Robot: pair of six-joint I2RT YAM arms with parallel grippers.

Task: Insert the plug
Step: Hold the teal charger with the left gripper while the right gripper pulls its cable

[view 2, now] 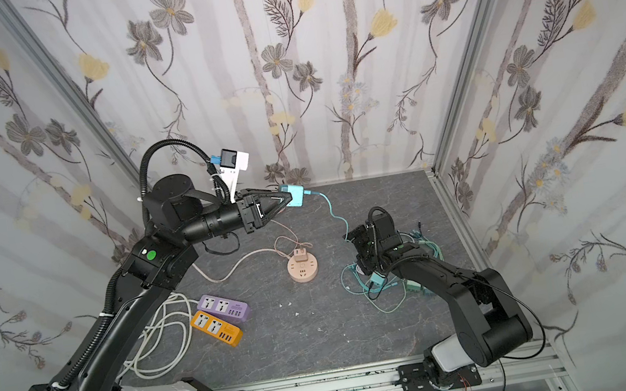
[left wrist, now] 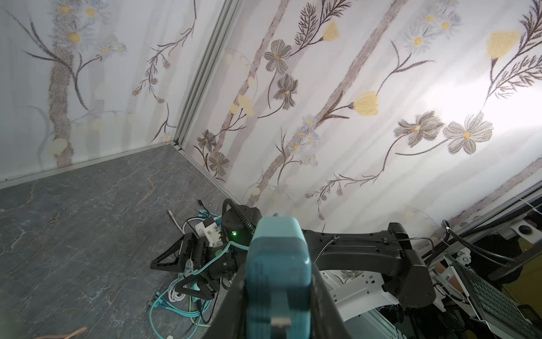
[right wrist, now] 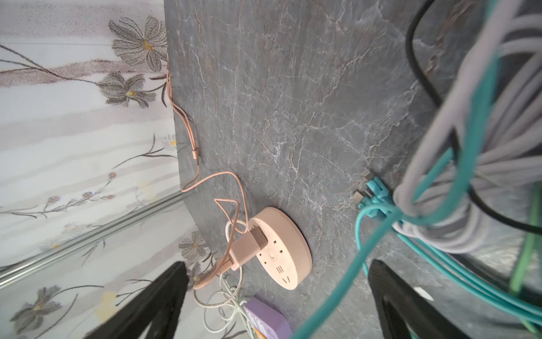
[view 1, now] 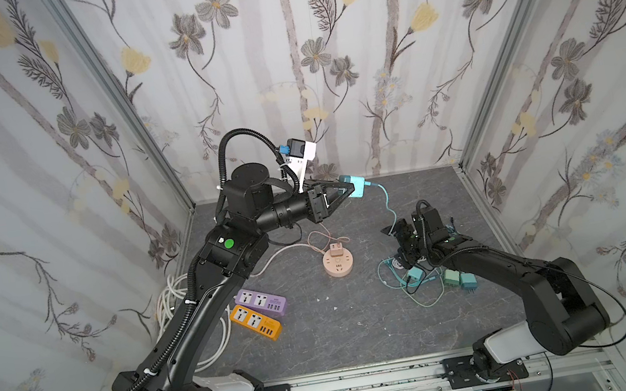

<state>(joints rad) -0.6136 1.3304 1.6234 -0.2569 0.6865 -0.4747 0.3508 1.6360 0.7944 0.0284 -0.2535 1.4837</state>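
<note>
The plug [view 1: 359, 187] [view 2: 295, 195] is a teal block with a teal cable [view 1: 388, 204]. It hangs in the air near the back wall with my left gripper [view 1: 352, 190] [view 2: 289, 200] shut on it. In the left wrist view the plug [left wrist: 278, 264] fills the space between the black fingers [left wrist: 231, 293], a metal prong facing the camera. Its cable drops to my right gripper [view 1: 396, 241] [view 2: 357, 246], which stands open low over the table. In the right wrist view the cable [right wrist: 337, 293] runs loose between the wide-apart fingers [right wrist: 152, 302].
A round pink socket [view 1: 338, 265] [right wrist: 281, 249] with a pink plug [view 1: 337, 249] in it sits mid-table. Purple [view 1: 262, 301] and orange [view 1: 255, 322] power strips lie front left beside white cables [view 1: 170, 306]. Teal chargers and tangled cables [view 1: 456, 280] lie under the right arm.
</note>
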